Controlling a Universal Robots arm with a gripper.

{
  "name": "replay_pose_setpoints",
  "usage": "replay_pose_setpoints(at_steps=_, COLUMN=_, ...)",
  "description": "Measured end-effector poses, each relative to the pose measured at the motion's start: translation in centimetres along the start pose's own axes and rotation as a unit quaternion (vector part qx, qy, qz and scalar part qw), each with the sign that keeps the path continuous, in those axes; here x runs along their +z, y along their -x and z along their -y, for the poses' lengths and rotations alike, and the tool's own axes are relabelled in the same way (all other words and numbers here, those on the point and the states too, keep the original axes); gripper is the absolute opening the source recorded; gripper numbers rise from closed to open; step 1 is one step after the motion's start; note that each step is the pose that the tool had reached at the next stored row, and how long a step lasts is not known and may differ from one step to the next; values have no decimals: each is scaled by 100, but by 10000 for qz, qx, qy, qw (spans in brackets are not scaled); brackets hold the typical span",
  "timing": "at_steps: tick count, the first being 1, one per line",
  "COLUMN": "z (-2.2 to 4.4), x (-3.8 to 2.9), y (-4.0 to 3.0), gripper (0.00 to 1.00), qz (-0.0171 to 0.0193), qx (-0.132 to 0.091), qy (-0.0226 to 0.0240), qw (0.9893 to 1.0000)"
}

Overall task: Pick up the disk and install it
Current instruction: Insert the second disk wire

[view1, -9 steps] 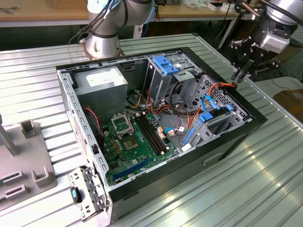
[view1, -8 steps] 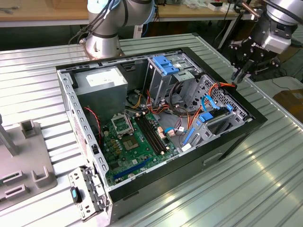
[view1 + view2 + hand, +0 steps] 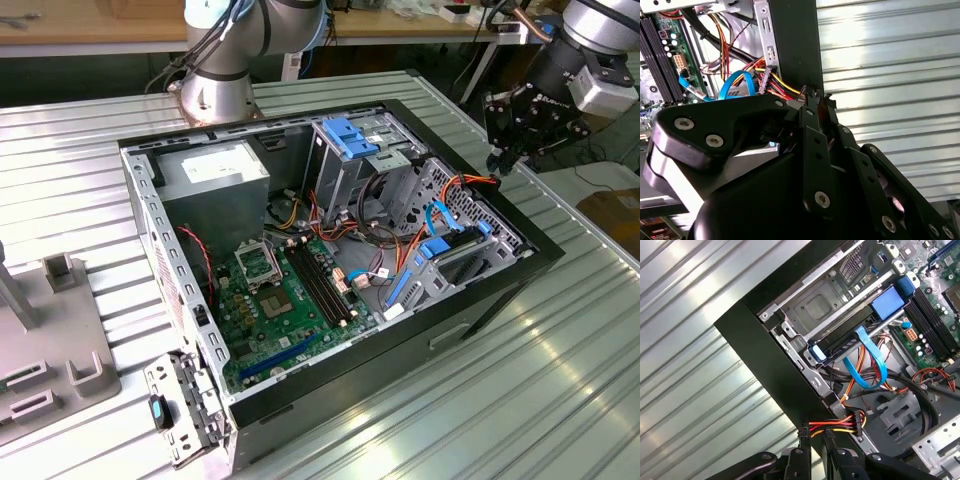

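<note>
Ribbed metal tabletop (image 3: 560, 380) under open computer case (image 3: 480, 310); partly open end effector (image 3: 497, 165) holding red and yellow wires above case edge.

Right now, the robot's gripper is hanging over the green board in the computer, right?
No. In the exterior view the gripper hangs over the computer case's edge at that view's right, by the red and yellow wires, not over the green board.

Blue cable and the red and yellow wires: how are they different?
The blue cable is one flat ribbon; the red and yellow wires are several thin strands. The blue cable hangs in a loop; the wires run nearly straight into a black plug. The blue cable sits inside the computer case; the wires reach out over its edge.
</note>
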State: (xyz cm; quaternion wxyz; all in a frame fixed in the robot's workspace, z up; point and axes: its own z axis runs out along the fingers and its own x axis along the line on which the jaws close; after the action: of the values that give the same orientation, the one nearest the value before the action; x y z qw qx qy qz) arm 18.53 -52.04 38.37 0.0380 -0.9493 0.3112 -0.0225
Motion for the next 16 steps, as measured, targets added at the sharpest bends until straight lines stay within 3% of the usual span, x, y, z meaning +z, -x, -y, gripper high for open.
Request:
replay_pose_setpoints(at_steps=3, z=1, x=-1, y=0, gripper=24, qz=0, qx=-1, qy=1, qw=10000)
replay_pose_setpoints(at_steps=6, z=2, x=-1, y=1, gripper=24, qz=-98, qx=-18, qy=144, qw=9998)
replay_pose_setpoints(at_steps=8, z=5, x=-1, y=3, gripper=24, qz=-171, qx=-95, qy=282, qw=9994)
replay_pose_setpoints(at_steps=9, z=4, x=2, y=3, gripper=24, qz=-189, qx=-158, qy=322, qw=9992)
replay_pose_setpoints(at_steps=13, z=3, x=27, y=4, gripper=24, qz=-214, qx=-495, qy=438, qw=9976)
replay_pose_setpoints(at_steps=16, z=9, x=34, y=9, gripper=24, qz=-216, qx=-585, qy=509, qw=9968)
